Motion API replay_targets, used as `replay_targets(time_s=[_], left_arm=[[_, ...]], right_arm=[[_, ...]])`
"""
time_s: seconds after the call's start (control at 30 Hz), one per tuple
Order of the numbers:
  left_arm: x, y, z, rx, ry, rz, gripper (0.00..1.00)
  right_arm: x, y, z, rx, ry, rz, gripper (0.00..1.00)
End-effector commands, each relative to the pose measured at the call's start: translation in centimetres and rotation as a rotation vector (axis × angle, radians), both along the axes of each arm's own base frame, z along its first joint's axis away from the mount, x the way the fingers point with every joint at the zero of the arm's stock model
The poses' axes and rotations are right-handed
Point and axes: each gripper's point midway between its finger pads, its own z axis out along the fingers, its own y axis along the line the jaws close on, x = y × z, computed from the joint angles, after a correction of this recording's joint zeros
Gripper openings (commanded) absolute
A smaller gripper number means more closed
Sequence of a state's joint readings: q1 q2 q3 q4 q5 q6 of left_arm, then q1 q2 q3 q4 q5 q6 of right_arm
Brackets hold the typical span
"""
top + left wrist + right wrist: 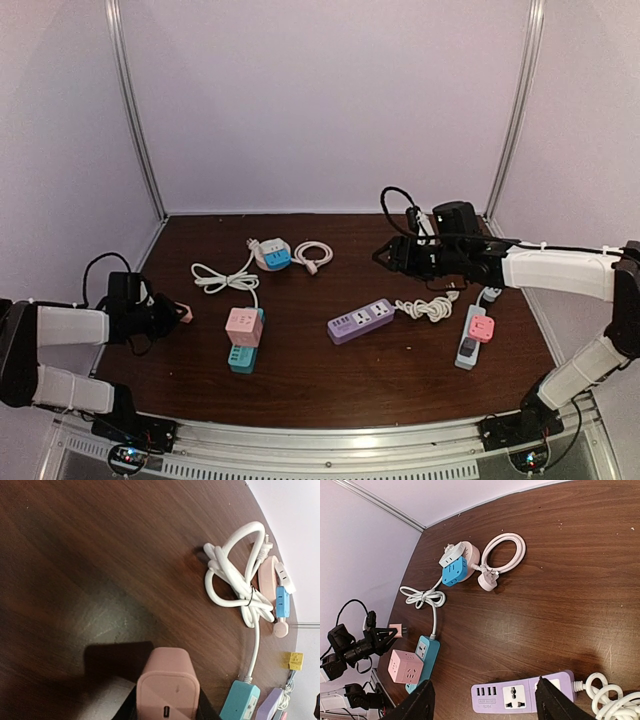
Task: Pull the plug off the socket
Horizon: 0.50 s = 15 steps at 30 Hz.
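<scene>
One step left, by the look: grips small pink plastic charger plug [167,690] in clenched left gripper [170,315], prongs bare, well apart from teal power strip [243,357]. Hangs right gripper [385,256] spread, empty, over lilac power strip [522,696]. Next likely calls for lowering plug onto dark wooden table [300,390], then letting go.
</scene>
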State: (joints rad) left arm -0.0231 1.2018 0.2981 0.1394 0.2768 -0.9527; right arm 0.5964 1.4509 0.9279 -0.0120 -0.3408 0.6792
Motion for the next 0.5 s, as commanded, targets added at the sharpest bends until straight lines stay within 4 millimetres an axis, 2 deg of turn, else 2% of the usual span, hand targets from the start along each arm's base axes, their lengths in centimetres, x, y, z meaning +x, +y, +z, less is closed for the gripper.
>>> replay_targets(time_s=[0.0, 0.13, 0.23, 0.37, 0.47], left_arm=[[-0.1, 0.8, -0.3, 0.015, 0.008, 0.032, 0.27], [-1.1, 1.4, -1.4, 0.043, 0.067, 0.058, 0.45], [-1.6, 1.9, -1.6, 0.065, 0.087, 0.077, 0.54], [-2.1, 2.7, -1.3, 0.104, 0.109, 0.105, 0.69], [-2.0, 3.4, -0.2, 0.141, 0.093, 0.122, 0.8]], right_arm=[[-0.7, -0.1, 0.8, 0.014, -0.021, 0.009, 0.7], [-0.8, -0.2, 0.7, 0.03, -0.028, 0.003, 0.7], [-1.1, -0.4, 0.4, 0.042, -0.024, -0.005, 0.7], [-1.2, -0.6, 0.3, 0.045, -0.025, -0.014, 0.7], [-1.2, -0.7, 0.3, 0.044, -0.028, -0.016, 0.7]])
